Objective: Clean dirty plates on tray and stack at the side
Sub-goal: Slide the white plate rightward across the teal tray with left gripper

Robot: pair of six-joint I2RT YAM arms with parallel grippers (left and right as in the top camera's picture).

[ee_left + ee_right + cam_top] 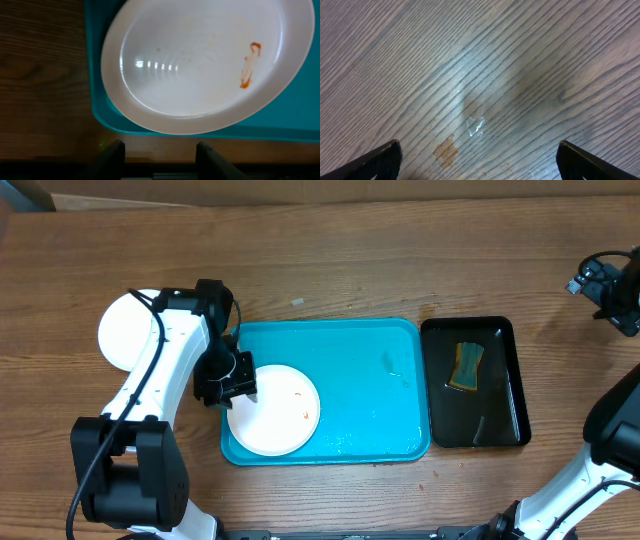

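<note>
Left gripper point(160, 148) hung part-open and empty, the smudged plate point(200, 60) just ahead on the tray point(300, 112); next, I judged, a rim pinch. Right gripper point(480, 156) gaped, idle

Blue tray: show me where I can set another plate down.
Bare: the tray's right half, between the smudged white plate and the black tray; also the table along the tray's far rim. Crowded: the tray's left end, where the left gripper hangs at the plate's edge.
</note>
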